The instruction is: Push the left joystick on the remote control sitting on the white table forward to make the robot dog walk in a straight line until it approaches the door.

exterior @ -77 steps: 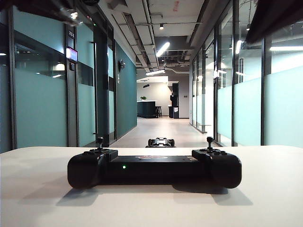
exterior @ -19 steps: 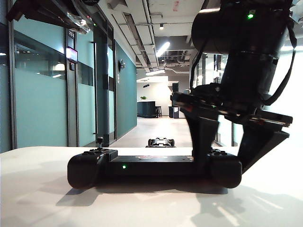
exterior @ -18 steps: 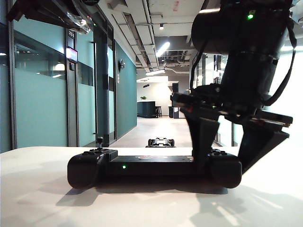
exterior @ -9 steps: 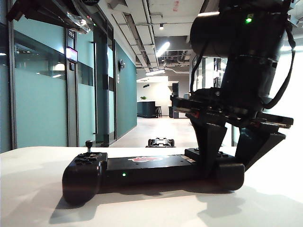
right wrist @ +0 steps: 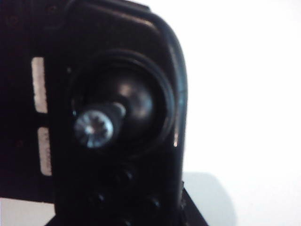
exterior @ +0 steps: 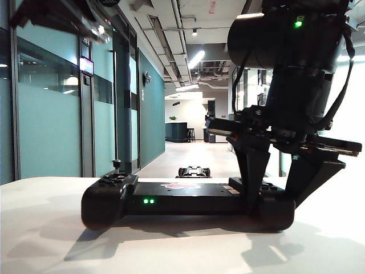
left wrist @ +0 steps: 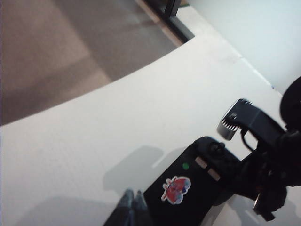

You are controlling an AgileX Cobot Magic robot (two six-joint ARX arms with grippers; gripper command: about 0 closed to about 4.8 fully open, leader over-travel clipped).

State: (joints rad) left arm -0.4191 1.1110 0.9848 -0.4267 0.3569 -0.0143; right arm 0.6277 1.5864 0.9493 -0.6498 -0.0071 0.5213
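The black remote control lies on the white table with two green lights lit. Its left joystick stands upright and free on the left end. My right gripper comes down from above, shut on the controller's right end, one finger on each side. The right wrist view shows that end close up, with the right thumbstick. My left gripper is shut on nothing, raised beside the controller. The robot dog sits low on the corridor floor beyond the table.
A long corridor runs away behind the table, lined with frosted glass walls and dark-framed doors. The left arm hangs at the top left of the exterior view. The table's far edge drops to the floor.
The right gripper's fingers closed in on the controller's right end and the wrist rolled. The controller swivelled on the table, and a second green light now shows. The dog stays put.
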